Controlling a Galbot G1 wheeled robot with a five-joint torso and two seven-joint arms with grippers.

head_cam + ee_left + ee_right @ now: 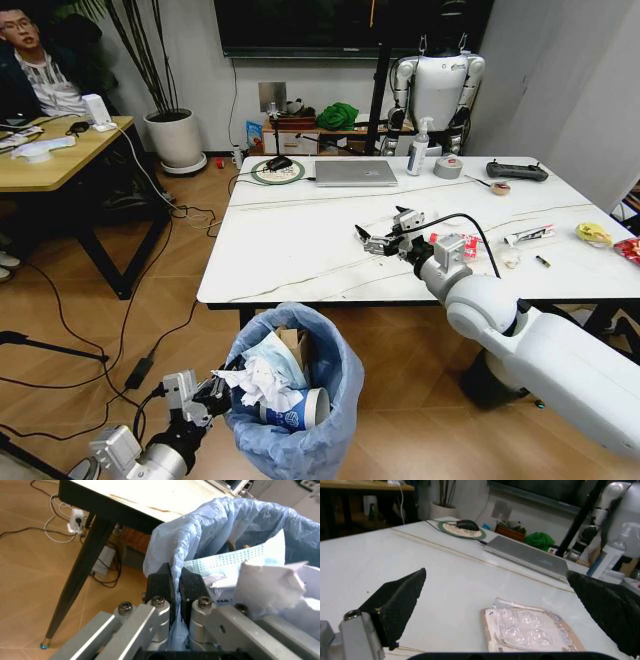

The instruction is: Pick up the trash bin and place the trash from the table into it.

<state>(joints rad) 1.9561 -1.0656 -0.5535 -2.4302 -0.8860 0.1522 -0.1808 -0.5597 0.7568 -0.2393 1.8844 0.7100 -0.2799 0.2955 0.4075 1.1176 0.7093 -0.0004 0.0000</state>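
The right gripper (385, 233) hangs wide open over a clear blister pack (530, 629) on the table (300, 250) — while the left gripper (205, 395) (near left) pinches the trash bin (290, 400) liner.

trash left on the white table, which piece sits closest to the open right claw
The clear plastic blister pack on tan card, lying flat between the right claw's fingers; the other wrappers lie farther toward the table's right end.

The right gripper (500, 603) was above the table (420, 573) with its two black fingers (400, 596) spread wide apart. Between them, flat on the white top, lay a clear blister pack (530, 630) on a brown card backing. Farther back there were a closed laptop (527, 555), a mouse (468, 525) on a round pad (451, 530) and a spray bottle (610, 555).
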